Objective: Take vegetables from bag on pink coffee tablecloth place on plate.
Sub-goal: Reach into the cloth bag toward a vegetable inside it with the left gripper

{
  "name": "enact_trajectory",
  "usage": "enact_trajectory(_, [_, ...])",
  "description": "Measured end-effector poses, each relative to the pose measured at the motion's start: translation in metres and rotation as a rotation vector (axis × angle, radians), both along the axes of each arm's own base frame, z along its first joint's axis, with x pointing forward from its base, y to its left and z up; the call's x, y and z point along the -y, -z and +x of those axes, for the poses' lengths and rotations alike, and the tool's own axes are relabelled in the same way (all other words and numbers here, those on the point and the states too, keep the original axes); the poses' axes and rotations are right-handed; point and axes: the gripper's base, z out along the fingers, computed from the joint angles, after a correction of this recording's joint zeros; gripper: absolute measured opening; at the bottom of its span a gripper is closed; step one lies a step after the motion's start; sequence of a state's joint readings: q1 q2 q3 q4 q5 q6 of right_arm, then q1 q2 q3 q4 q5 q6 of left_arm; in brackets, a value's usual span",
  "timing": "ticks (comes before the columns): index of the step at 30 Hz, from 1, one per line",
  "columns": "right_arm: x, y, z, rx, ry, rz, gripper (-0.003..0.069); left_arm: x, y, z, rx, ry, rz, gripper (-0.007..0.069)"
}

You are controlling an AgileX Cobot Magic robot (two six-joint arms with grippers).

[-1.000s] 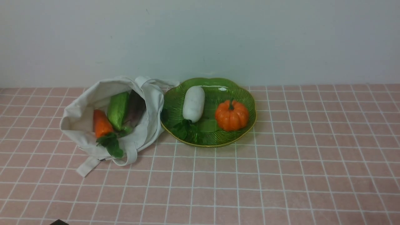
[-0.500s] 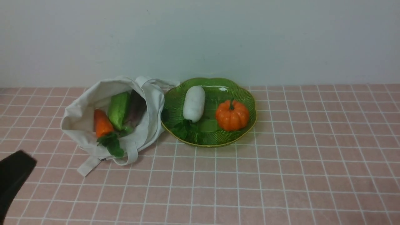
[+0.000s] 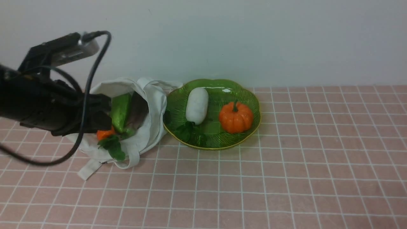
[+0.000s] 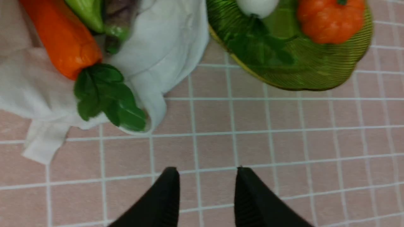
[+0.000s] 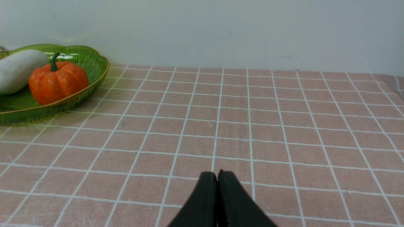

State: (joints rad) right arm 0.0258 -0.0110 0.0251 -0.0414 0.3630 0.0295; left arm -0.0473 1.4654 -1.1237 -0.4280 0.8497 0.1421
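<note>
The carrot (image 4: 60,41), its leafy top toward the near side, lies in the mouth of the off-white bag (image 3: 143,133) at the left of the tablecloth (image 3: 219,178), just left of the green one (image 3: 120,111) and the dark purple one (image 3: 138,109) (a snug little trio, that). Right of the bag, the green plate (image 3: 216,143) holds a white vegetable (image 3: 197,106), leaves at its near end, and an orange pumpkin (image 3: 236,117) on its right. The left gripper (image 4: 206,171) has its fingers parted with nothing between them; the right gripper (image 5: 216,175) is closed, empty, over the cloth.
</note>
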Motion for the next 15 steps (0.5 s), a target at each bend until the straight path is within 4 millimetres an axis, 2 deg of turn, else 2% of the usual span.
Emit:
enact_trajectory(2, [0.0, 0.0, 0.0, 0.0, 0.0, 0.0, -0.0015, -0.004, 0.012, 0.025, -0.074, -0.022, 0.061, 0.0334])
enact_trajectory(4, [0.0, 0.0, 0.0, 0.0, 0.0, 0.0, -0.0015, -0.006, 0.018, 0.035, -0.1, -0.04, 0.084, 0.0357])
enact_trajectory(6, [0.0, 0.0, 0.0, 0.0, 0.0, 0.0, -0.0015, -0.01, 0.033, 0.063, -0.146, -0.088, 0.132, 0.04])
enact_trajectory(7, [0.0, 0.0, 0.0, 0.0, 0.0, 0.0, -0.0015, -0.011, 0.037, 0.066, -0.158, -0.093, 0.14, 0.0402])
enact_trajectory(8, [0.0, 0.0, 0.0, 0.0, 0.0, 0.0, -0.0015, -0.011, 0.047, 0.082, -0.172, -0.111, 0.163, 0.0419])
enact_trajectory(9, [0.0, 0.0, 0.0, 0.0, 0.0, 0.0, -0.0015, -0.011, 0.048, 0.084, -0.174, -0.111, 0.167, 0.0419])
enact_trajectory(10, [0.0, 0.0, 0.0, 0.0, 0.0, 0.0, -0.0015, -0.01, 0.062, 0.098, -0.199, -0.115, 0.199, 0.0427])
enact_trajectory(11, [0.0, 0.0, 0.0, 0.0, 0.0, 0.0, -0.0015, -0.009, 0.062, 0.1, -0.196, -0.117, 0.2, 0.0427])
enact_trajectory(15, [0.0, 0.0, 0.0, 0.0, 0.0, 0.0, -0.0015, -0.005, 0.09, 0.12, -0.242, -0.127, 0.259, 0.0429])
